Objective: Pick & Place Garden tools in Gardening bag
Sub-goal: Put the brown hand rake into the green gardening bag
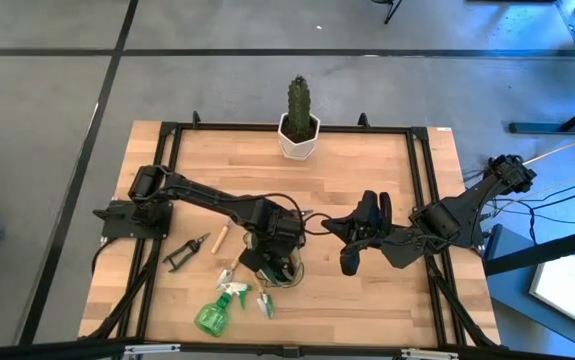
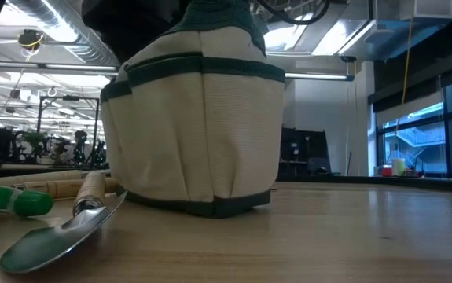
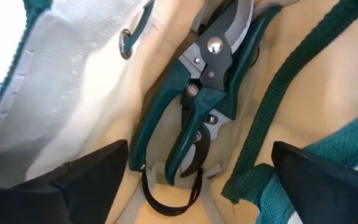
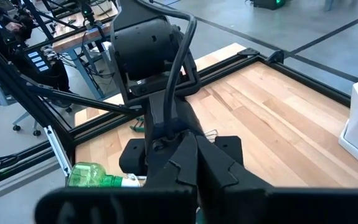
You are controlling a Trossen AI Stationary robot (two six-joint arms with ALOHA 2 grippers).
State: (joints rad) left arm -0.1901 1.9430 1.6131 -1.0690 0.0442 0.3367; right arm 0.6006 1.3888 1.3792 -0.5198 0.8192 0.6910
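The green-and-cream gardening bag (image 2: pixel 198 126) stands on the table under my left arm. My left gripper (image 3: pixel 197 186) points down into its mouth, open, one finger on each side of the green-handled pruning shears (image 3: pixel 197 106), which lie on the bag's floor untouched. On the table to the bag's left and near side lie dark shears (image 1: pixel 187 250), a wooden-handled tool (image 1: pixel 222 237), trowels (image 1: pixel 232 275) and the green spray bottle (image 1: pixel 212 315). My right gripper (image 4: pixel 194 158) hovers shut to the bag's right, above the table, holding nothing.
A cactus in a white pot (image 1: pixel 299 125) stands at the table's far edge. A dark frame (image 1: pixel 422 180) runs round the table top. A silver trowel (image 2: pixel 60 232) lies close to the bag's foot. Bare wood shows on the far and right parts of the table.
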